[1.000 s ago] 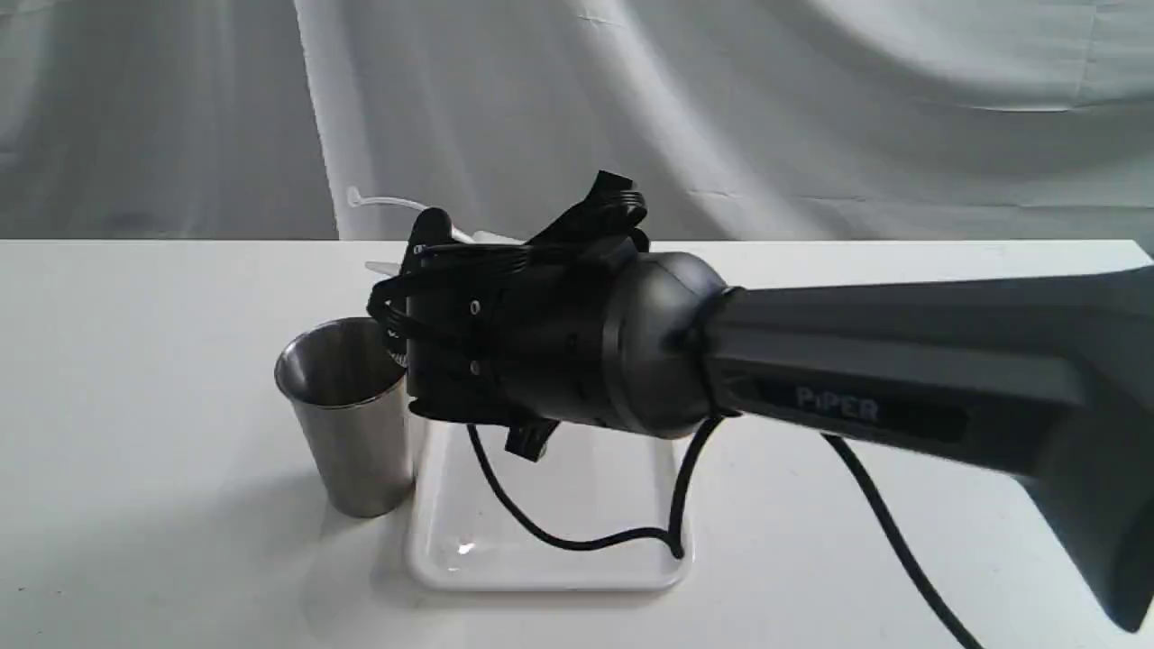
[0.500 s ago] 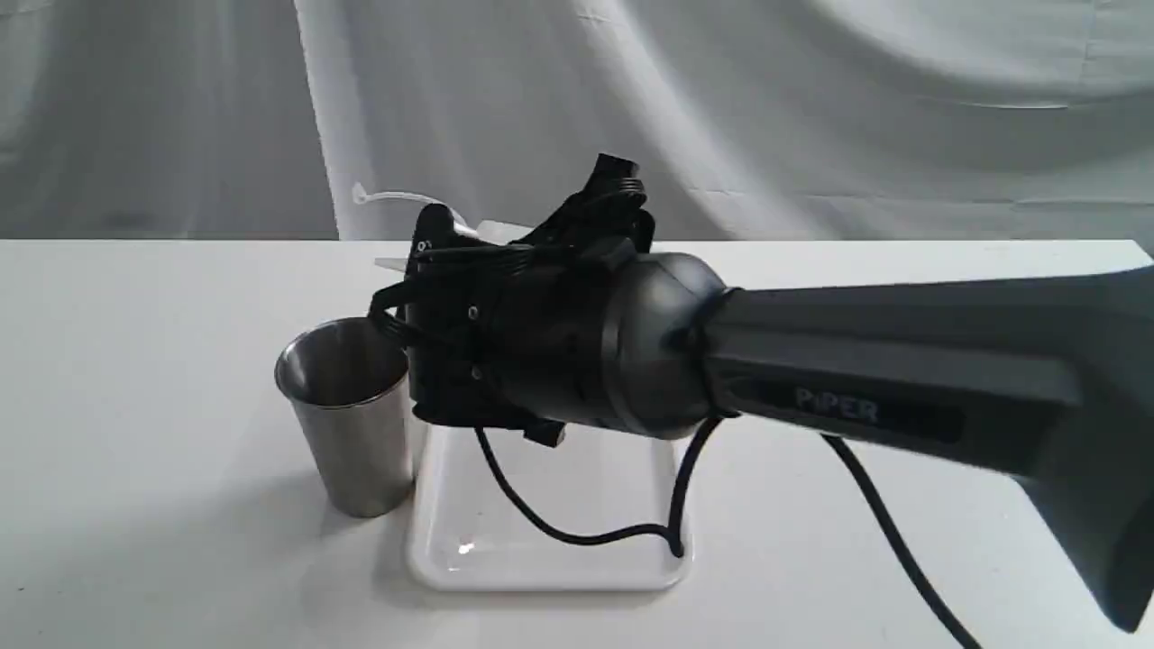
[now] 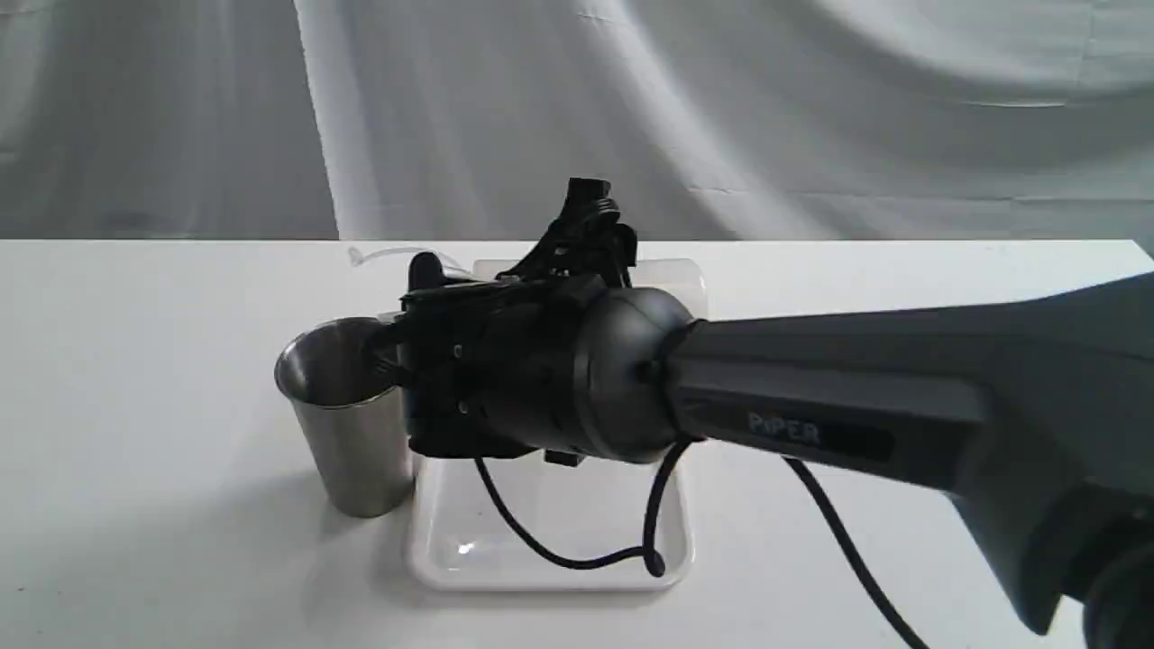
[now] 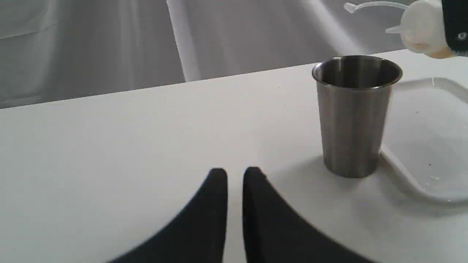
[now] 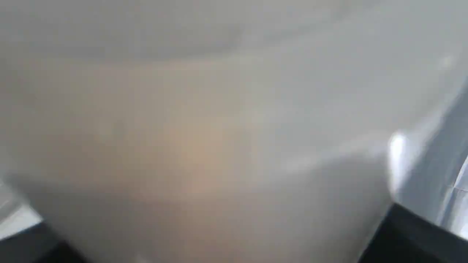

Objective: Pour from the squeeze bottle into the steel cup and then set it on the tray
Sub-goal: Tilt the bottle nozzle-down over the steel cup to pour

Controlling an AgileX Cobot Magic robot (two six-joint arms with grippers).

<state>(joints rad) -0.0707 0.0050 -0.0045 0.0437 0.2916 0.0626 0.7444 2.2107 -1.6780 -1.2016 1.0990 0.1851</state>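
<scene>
The steel cup (image 3: 347, 424) stands upright on the table, touching the left edge of the white tray (image 3: 550, 550). My right gripper (image 3: 433, 306) is shut on the squeeze bottle (image 4: 420, 29), holding it tilted roughly level just above and beside the cup's rim. The cone nozzle points toward the cup and the cap strap (image 3: 379, 254) sticks out past it. I see no stream of liquid. In the right wrist view the bottle (image 5: 219, 146) fills the frame as an amber-tinted blur. My left gripper (image 4: 235, 171) hovers well above the table, short of the cup (image 4: 354, 117), fingers together and holding nothing.
The right arm's black cable (image 3: 577, 559) droops in a loop onto the tray. The arm's thick grey link (image 3: 902, 415) stretches across the right half of the table. A wrinkled white backdrop (image 3: 811, 117) hangs behind the table's far edge.
My right gripper has turned with the bottle. The cap strap has sunk from well above the table's far edge to about its level. The cup and tray have stayed put.
</scene>
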